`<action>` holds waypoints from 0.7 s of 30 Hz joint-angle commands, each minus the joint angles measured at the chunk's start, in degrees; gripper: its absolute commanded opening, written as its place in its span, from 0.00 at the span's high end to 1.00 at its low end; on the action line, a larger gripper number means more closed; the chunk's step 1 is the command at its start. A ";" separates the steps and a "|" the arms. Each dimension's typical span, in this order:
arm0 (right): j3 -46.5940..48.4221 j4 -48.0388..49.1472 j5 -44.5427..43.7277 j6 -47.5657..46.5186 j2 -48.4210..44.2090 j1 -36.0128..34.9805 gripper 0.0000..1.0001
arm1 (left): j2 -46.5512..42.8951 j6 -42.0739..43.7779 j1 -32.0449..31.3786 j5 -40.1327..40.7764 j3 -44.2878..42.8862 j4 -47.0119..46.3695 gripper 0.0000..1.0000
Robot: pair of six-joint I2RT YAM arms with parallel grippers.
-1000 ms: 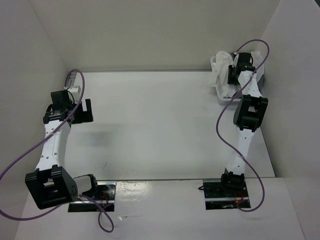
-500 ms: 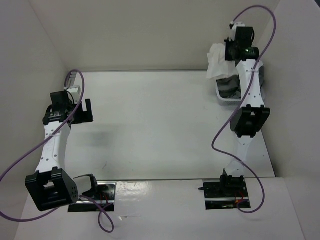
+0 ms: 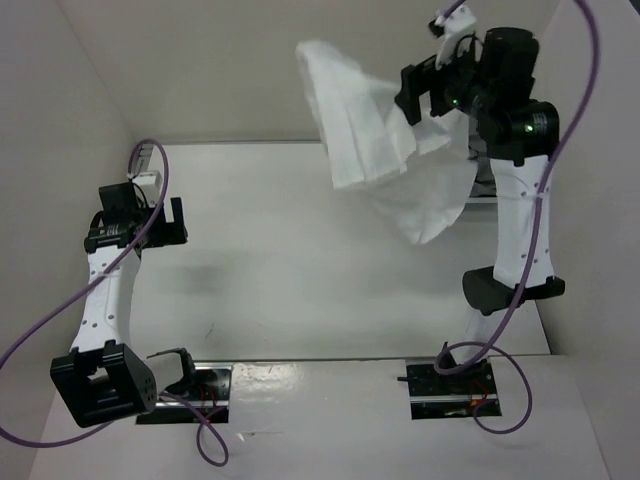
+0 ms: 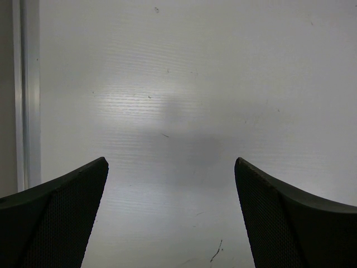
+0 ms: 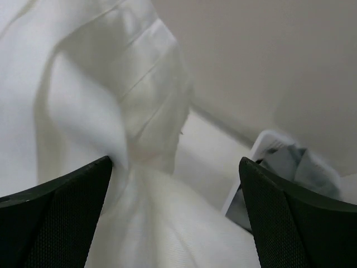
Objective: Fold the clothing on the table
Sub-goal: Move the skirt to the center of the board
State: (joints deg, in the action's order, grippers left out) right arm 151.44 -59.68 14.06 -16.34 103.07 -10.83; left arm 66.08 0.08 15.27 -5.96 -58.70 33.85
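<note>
Above the table, far right side, white clothing hangs just left of the right gripper, fingers spread; left gripper, spread too, is well apart.

The left arm has its elbow folded back by the near edge of the table. Its forearm reaches along the left edge, and the left gripper hangs low over the surface with its jaws spread wide. The right arm stands tall above the far right corner, its wrist bent leftward, and the right gripper is high in the air with its jaws also wide apart.
</note>
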 commanded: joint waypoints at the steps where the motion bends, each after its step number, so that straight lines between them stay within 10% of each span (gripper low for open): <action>1: -12.35 -14.38 6.22 -9.22 6.45 -0.24 0.01 | -2.27 1.15 -0.06 -1.51 0.68 -1.50 0.00; 11: -52.97 7.98 -7.38 -15.48 -11.21 -8.76 0.01 | -4.12 2.30 -0.06 -3.54 1.22 -2.03 0.00; 21: -58.54 15.63 -9.04 -10.47 -7.54 -27.12 0.01 | -4.64 1.68 -0.06 -1.43 1.22 -2.03 0.00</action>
State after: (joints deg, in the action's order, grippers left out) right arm 95.04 -50.28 7.70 -28.93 91.83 -31.40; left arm 62.98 1.48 15.27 -8.10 -57.74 33.34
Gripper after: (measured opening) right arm 0.985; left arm 0.998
